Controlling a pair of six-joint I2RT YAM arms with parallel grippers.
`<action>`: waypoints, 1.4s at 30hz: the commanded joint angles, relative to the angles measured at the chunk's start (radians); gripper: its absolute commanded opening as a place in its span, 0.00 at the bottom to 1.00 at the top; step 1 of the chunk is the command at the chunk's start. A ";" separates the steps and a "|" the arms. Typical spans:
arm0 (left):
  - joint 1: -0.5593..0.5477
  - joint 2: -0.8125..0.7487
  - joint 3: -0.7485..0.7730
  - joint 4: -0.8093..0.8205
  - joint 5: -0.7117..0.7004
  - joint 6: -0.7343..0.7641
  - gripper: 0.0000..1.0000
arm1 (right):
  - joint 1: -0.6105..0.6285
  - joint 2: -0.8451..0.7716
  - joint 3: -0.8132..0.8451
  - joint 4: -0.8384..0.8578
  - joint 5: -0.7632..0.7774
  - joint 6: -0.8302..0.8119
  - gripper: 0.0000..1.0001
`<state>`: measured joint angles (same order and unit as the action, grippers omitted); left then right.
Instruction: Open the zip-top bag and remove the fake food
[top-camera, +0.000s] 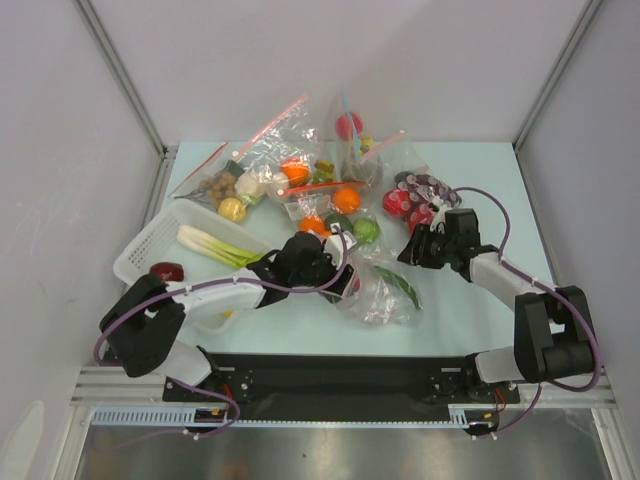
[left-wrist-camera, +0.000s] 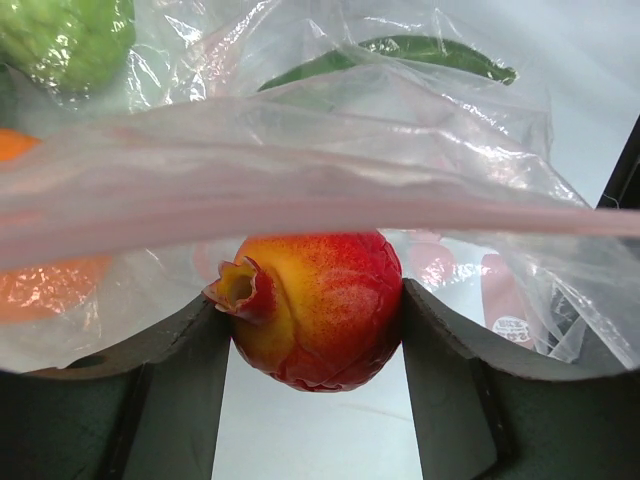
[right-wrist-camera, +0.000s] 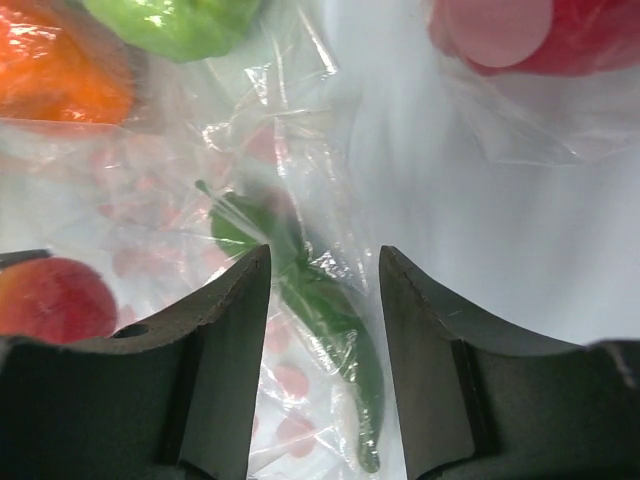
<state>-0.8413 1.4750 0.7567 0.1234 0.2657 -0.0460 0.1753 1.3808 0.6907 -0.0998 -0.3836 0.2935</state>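
My left gripper (top-camera: 335, 280) is shut on a red-and-yellow toy pomegranate (left-wrist-camera: 315, 310), held at the mouth of the zip-top bag (top-camera: 385, 295). In the left wrist view the bag's pale pink zip strip (left-wrist-camera: 300, 205) runs across just above the fruit. A green pod (right-wrist-camera: 335, 320) lies inside the bag. My right gripper (top-camera: 412, 253) is open and empty, hovering over the bag with the pod between its fingers (right-wrist-camera: 322, 275). A leek (top-camera: 215, 247) and a dark red apple (top-camera: 166, 271) lie in the white basket (top-camera: 150, 240).
Oranges (top-camera: 346, 200) and a green piece (top-camera: 366, 230) lie just behind the bag. Smaller red-strip bags (top-camera: 270, 140) and a bag of purple grapes (top-camera: 425, 190) crowd the back. A yellow lemon (top-camera: 232, 209) sits by the basket's far corner.
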 joint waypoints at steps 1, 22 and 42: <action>0.007 -0.059 -0.007 -0.016 0.001 0.029 0.64 | -0.010 0.049 0.012 0.002 0.005 -0.014 0.53; 0.050 -0.188 -0.028 -0.067 -0.060 0.020 0.63 | -0.011 0.162 0.023 0.037 -0.117 0.010 0.00; 0.362 -0.668 -0.089 -0.290 -0.391 -0.182 0.71 | -0.036 0.167 0.043 0.015 -0.051 0.012 0.00</action>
<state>-0.5686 0.8185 0.6434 -0.0929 0.0696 -0.1333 0.1436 1.5623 0.7040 -0.0898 -0.4522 0.3038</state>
